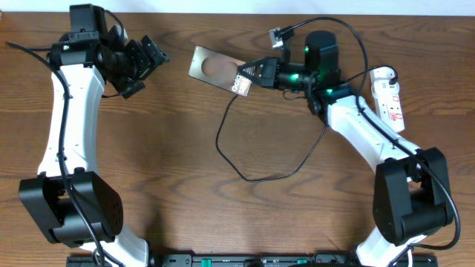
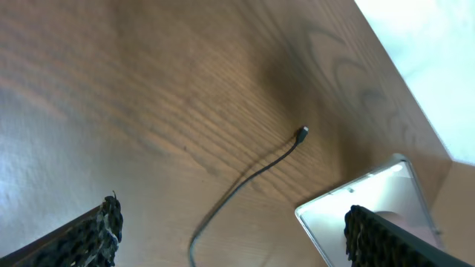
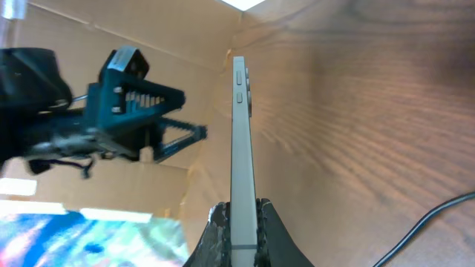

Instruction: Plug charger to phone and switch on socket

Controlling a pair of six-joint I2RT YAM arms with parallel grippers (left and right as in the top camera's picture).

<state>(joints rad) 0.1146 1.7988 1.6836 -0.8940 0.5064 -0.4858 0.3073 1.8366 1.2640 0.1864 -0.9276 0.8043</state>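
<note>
Right jaws clamped on phone (image 3: 243,148), arm (image 1: 364,130) stretched inward; left jaws wide, empty

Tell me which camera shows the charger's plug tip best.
Left wrist: the plug tip lies in plain sight, nothing covering it. Overhead shows the cable in a wide loop, its tip too small to pick out. Right wrist catches only a short stretch of cable in its corner.
</note>
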